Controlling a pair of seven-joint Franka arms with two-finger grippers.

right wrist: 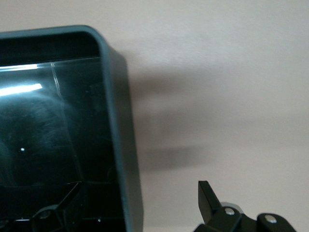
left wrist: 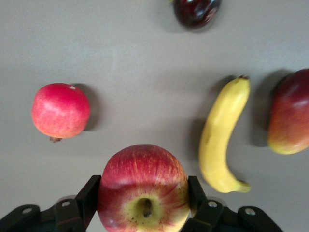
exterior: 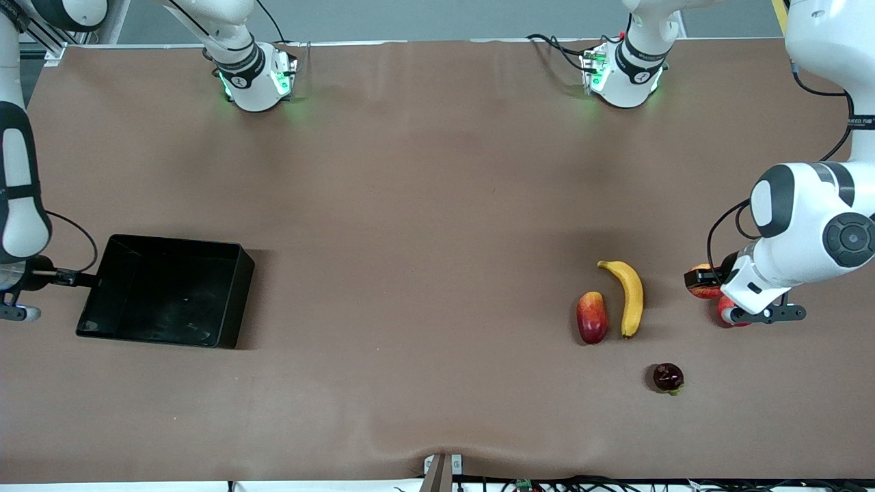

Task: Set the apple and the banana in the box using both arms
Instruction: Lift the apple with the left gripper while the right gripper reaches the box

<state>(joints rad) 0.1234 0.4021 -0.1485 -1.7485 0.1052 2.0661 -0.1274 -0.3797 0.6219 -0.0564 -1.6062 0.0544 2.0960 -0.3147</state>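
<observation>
From my station I see the left arm [exterior: 806, 219] reaching in from its end of the table, elbow bent and forearm angled down so that the left gripper [left wrist: 145, 193] sits low over the brown table [exterior: 424, 205]. Its two fingers [left wrist: 89, 195] stand parted around the apple [left wrist: 143, 189], one on each side and pressed against the skin, so I read it as clamped on the fruit. The apple shows its stem dimple toward the wrist camera; in the front view only a sliver of it peeks out by the wrist.

Just beside the apple, a little nearer the front camera, lies the pomegranate [left wrist: 60, 110], apart from it. The banana [exterior: 629, 297] lies on the table toward the left arm's end, closer to the table's middle than the apple, its length running roughly toward the front camera. The mango-like fruit [exterior: 592, 317] lies just beside the banana, not touching. A dark purple fruit [exterior: 668, 377] sits nearer the front camera than all of these.

The box [exterior: 225, 301] rests toward the right arm's end of the table, with nothing in it. The right arm [exterior: 20, 198] hangs at that end, and the right gripper [right wrist: 133, 200] straddles the box's wall, one finger [right wrist: 210, 198] outside, the other inside, spread on either side of the rim without touching it.
</observation>
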